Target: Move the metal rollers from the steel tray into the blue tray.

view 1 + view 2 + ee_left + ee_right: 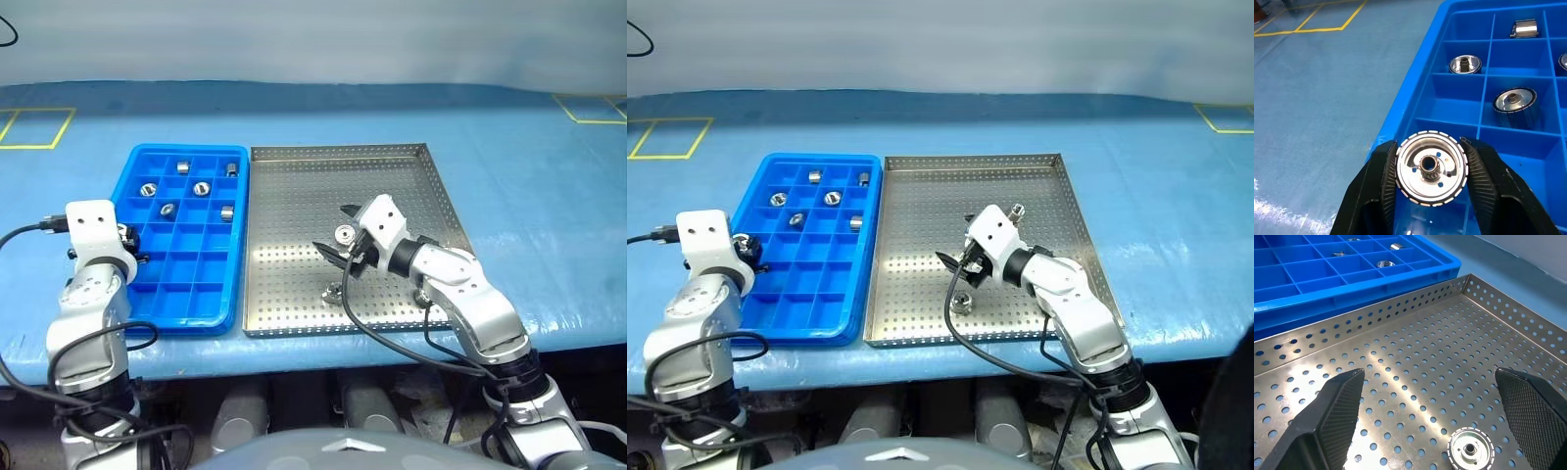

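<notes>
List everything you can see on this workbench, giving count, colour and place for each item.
Blue tray: one, bright blue, left of the steel tray.
Steel tray: one, silver, perforated, table centre.
Metal rollers: six, silver, in blue tray compartments.
Loose roller: at least one, silver, on the steel tray.
Tabletop sheet: one, blue, under both trays.
Tape marks: yellow, far corners.
Left fingers: black, shut on one roller.
Right fingers: black, open over the loose roller.

Shiny metal rollers, perforated matt steel tray, glossy blue plastic tray, textured black end effector pads
</notes>
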Controlling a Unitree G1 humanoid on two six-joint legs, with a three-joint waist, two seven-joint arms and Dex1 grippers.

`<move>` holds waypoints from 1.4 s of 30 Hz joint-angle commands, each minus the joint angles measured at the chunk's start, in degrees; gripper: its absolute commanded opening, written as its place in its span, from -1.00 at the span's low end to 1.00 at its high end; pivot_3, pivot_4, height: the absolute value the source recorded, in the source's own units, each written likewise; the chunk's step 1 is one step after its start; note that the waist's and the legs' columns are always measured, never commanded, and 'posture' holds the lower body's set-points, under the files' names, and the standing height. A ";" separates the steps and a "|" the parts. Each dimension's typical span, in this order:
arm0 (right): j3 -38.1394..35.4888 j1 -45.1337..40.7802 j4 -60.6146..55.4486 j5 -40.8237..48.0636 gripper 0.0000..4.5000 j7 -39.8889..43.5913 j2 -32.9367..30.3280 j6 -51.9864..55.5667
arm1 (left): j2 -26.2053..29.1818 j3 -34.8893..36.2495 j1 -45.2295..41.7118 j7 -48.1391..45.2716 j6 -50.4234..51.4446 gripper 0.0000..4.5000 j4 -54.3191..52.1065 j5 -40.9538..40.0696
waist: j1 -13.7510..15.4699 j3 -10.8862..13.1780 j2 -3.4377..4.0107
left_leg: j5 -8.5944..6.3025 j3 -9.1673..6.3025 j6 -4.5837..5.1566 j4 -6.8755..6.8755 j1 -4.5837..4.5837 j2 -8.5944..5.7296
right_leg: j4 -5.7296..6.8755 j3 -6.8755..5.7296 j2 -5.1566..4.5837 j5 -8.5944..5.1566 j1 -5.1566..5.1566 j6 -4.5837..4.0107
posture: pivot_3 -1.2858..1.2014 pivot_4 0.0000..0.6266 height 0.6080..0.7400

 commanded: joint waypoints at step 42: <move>-11.36 5.28 -8.17 -5.92 1.00 -14.69 0.20 4.82 | -4.08 -34.88 -14.89 -26.15 -15.81 0.77 17.94 -10.07 | -8.36 -0.04 0.03 | -0.07 0.13 0.14 0.04 -0.03 -0.07 | -0.02 0.29 0.11 0.09 -0.02 0.25 | -0.23 -0.52 1.00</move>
